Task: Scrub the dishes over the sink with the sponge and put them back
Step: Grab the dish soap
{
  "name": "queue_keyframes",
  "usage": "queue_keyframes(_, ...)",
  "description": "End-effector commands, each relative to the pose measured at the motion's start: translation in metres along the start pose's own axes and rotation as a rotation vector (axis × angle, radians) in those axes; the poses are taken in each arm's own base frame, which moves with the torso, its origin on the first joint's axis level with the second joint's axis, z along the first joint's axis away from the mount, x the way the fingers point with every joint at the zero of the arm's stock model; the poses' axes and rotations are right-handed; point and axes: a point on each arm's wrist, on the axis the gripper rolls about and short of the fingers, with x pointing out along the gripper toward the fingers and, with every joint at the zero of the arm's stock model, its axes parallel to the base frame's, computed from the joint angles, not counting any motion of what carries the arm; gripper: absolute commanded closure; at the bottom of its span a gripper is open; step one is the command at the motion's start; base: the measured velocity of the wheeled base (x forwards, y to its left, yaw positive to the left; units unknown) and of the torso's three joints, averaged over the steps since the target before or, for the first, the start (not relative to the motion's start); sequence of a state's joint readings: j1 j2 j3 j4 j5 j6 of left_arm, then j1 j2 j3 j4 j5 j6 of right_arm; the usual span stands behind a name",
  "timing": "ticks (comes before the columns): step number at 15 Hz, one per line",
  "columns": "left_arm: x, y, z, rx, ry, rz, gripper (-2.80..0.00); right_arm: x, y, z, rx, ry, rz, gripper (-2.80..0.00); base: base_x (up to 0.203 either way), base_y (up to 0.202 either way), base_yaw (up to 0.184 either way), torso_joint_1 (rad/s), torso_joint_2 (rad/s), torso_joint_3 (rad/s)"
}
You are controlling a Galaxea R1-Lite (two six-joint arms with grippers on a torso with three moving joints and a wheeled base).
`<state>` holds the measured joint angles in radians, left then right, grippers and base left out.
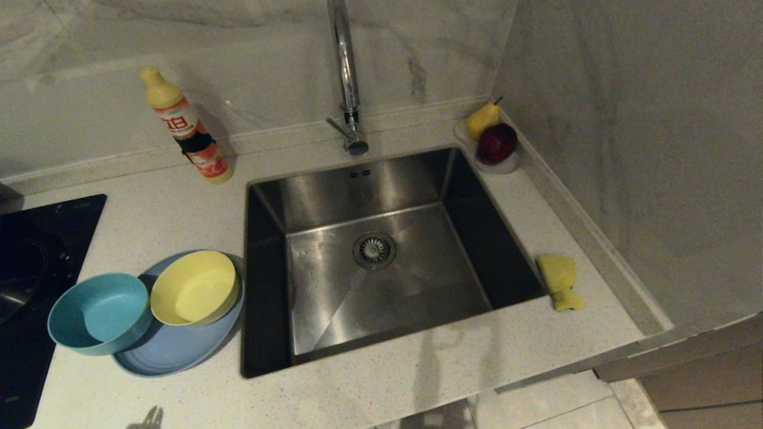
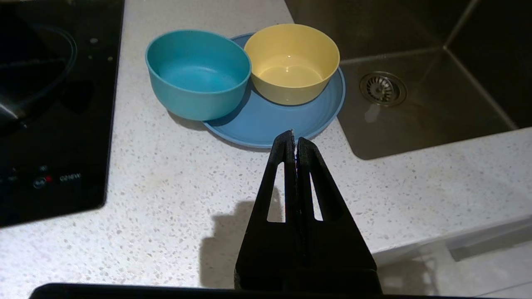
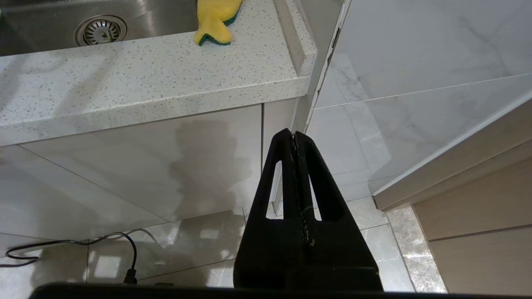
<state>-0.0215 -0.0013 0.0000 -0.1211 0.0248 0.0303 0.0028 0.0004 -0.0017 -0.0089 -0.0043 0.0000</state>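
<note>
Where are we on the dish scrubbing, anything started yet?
Done: nothing visible. The teal bowl, yellow bowl and blue plate sit left of the dry-looking sink; the sponge lies untouched on its right. In hand: nothing; left gripper and right gripper are shut, empty. Left: everything.

marble walls (image 1: 626, 119), speckled countertop (image 1: 179, 196), seemingly tiled floor (image 3: 187, 236)

Brushed steel sink (image 1: 381, 286), speckled stone counter (image 1: 179, 202)

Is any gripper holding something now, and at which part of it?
Nothing is held. The left gripper and the right gripper are both shut and empty; the sponge lies on the counter.
</note>
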Motion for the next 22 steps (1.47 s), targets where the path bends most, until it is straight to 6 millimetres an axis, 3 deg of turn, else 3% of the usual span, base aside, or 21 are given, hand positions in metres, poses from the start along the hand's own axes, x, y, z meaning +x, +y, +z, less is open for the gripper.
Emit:
queue_keyframes(1,0.002,0.000,-0.010,0.011,0.020,-0.001,0.00,0.000,0.000,0.000,0.000,-0.001,0.000,0.00,0.000,0.000,0.000,0.000,0.00,0.000)
queue_keyframes(3,0.000,0.000,0.003,0.014,-0.029,0.010,0.00,0.000,0.000,0.000,0.000,-0.002,0.000,0.00,0.000,0.000,0.000,0.000,0.00,0.000)
queue_keyframes(7,-0.018,0.003,0.077,0.014,-0.160,0.013,0.00,0.000,0.000,0.000,0.000,-0.001,0.000,0.00,0.000,0.000,0.000,0.000,0.00,0.000)
queue_keyframes(11,0.019,0.004,0.135,0.020,-0.048,0.011,0.00,0.000,0.000,0.000,0.000,-0.001,0.000,0.00,0.000,0.000,0.000,0.000,0.00,0.000)
queue_keyframes(13,0.054,0.004,0.156,0.021,0.032,0.008,0.00,0.000,0.000,0.000,0.000,-0.001,0.000,0.00,0.000,0.000,0.000,0.000,0.00,0.000)
queue_keyframes(16,0.132,0.003,0.177,0.010,0.142,0.024,0.00,0.000,0.000,0.000,0.000,-0.001,0.000,0.00,0.000,0.000,0.000,0.000,0.00,0.000)
queue_keyframes(22,0.297,-0.006,0.181,-0.019,0.150,0.162,0.00,0.000,0.000,0.000,0.000,-0.001,0.000,0.00,0.000,0.000,0.000,0.000,0.00,0.000)
